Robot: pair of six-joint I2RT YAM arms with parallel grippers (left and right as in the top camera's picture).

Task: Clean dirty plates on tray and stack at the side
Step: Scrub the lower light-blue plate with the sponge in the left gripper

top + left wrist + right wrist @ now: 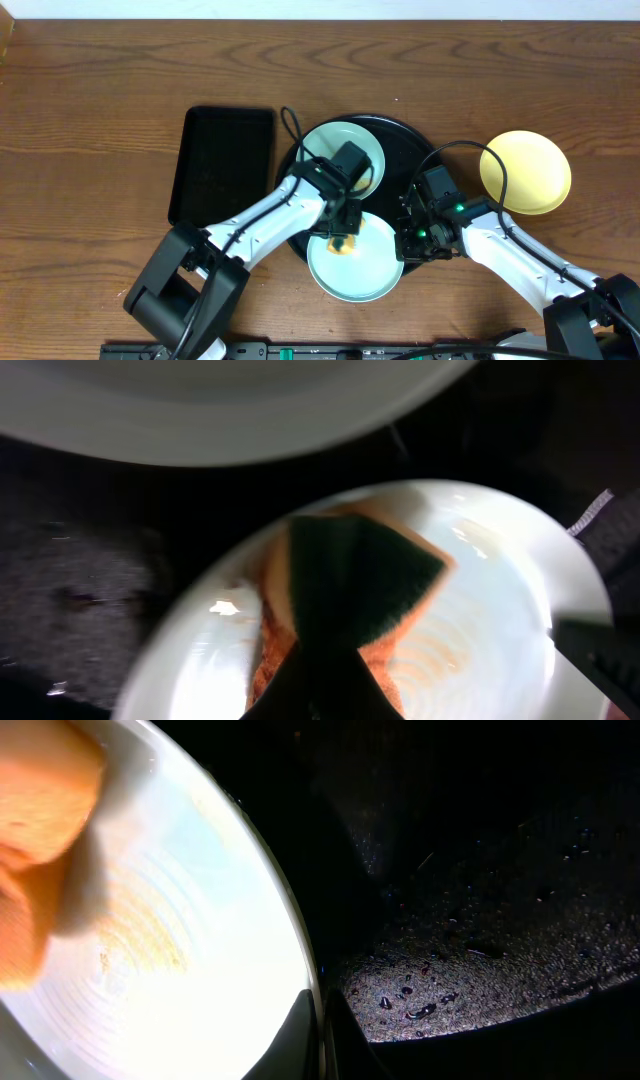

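Both arms reach in from the near side in the overhead view, meeting over the round tray (412,140) on the worktop (100,100). Left pincer (343,240) is closed on a sponge (343,247) and presses it to the upper-left part of the near aqua plate (365,272), which overlaps the tray's near rim. Right pincer (405,248) is at that plate's right edge. Far aqua plate (340,150) lies inside the tray, partly under the left arm. Yellow plate (525,172) lies on bare wood just right of the tray, looking clean. A rectangular black tray (222,165) lies beside the round tray on its left. Left wrist view: the sponge (365,575), dark green over orange, is clamped between the dark fingers at the bottom edge and rests on the near aqua plate (510,580); faint brown rings (430,655) mark the plate's centre. Right wrist view: the right pincer (322,1030) stands narrow, one finger on each side of the plate's rim, gripping it. Brown smearing (150,935) shows on the plate beside the orange sponge (40,820). The tray floor (480,950) is speckled with droplets.
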